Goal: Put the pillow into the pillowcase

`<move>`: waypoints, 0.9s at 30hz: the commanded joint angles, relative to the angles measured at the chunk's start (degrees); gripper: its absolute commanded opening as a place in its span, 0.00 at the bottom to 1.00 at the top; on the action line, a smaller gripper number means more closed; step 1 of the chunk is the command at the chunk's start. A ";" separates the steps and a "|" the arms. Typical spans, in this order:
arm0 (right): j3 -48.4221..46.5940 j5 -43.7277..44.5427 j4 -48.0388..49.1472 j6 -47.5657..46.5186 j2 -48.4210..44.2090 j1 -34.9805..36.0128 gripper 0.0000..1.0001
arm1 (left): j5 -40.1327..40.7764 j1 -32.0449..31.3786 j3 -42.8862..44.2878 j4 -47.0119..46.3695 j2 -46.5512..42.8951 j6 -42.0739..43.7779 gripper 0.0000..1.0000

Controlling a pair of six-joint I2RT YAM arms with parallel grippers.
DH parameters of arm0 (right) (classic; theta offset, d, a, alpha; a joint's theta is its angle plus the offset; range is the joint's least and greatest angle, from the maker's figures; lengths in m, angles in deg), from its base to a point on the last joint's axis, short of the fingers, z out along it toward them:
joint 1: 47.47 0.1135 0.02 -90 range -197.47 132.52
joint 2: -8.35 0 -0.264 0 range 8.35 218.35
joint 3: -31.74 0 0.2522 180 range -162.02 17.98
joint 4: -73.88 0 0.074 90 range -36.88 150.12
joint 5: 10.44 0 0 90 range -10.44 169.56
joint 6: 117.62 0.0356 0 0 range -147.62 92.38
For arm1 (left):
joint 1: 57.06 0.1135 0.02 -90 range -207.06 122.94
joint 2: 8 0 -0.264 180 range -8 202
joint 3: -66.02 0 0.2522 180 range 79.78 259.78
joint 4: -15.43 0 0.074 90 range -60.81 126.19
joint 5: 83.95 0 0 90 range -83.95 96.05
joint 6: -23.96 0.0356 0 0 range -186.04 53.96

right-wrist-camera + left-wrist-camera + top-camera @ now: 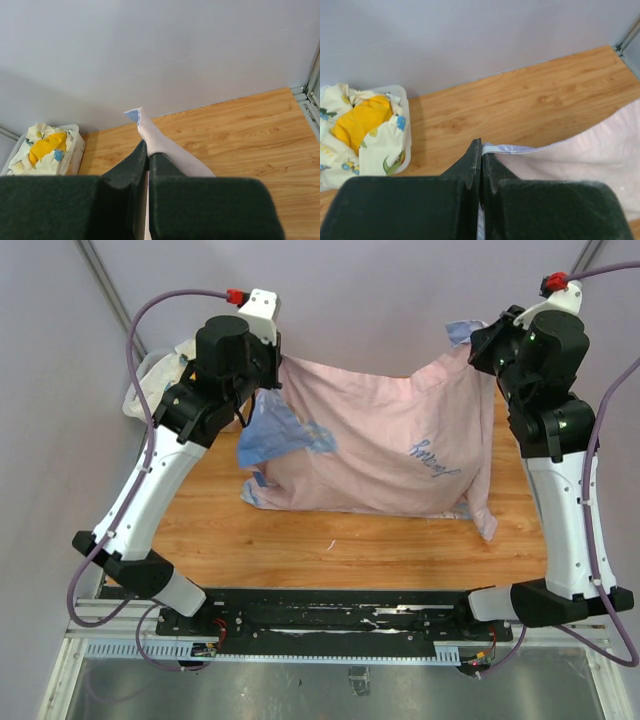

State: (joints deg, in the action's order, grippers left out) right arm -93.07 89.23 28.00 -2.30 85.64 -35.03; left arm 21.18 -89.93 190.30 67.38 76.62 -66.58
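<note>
One pillowcase (380, 440), pink side out, hangs between two arms over the tabletop (330, 540). The left fingers (470, 167) are pressed together, pinching one upper corner, and the right fingers (132, 167) pinch the other. One white-and-yellow cloth bundle (365, 125) fills one tray (400, 90).

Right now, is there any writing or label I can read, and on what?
No text reads clearly.
Pink side of the pillowcase: one dark cursive word, too blurred to read.
Cloth in the bin: small prints, no legible letters.
</note>
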 commanded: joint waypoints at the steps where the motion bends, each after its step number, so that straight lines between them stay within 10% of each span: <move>1: -1.72 -0.17 6.85 -0.54 0.85 -1.61 0.00 | 1.26 2.60 10.58 -1.76 6.04 -1.93 0.00; 9: -22.48 -6.87 6.05 0.57 11.72 -5.73 0.01 | -6.06 8.56 30.07 -1.66 15.28 -6.72 0.00; 19: -0.30 -18.63 19.94 5.89 -8.44 -5.81 0.01 | -17.26 8.60 7.23 -12.99 -6.27 -11.37 0.00; 27: -5.31 -18.66 21.45 2.92 -9.75 -5.81 0.01 | -21.92 8.60 12.20 -14.60 -7.88 -12.13 0.00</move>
State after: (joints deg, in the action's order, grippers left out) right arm -93.83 70.52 42.30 2.35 74.96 -40.03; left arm 2.63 -81.25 199.09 61.77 69.06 -77.79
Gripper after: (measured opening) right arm 0.012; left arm 0.011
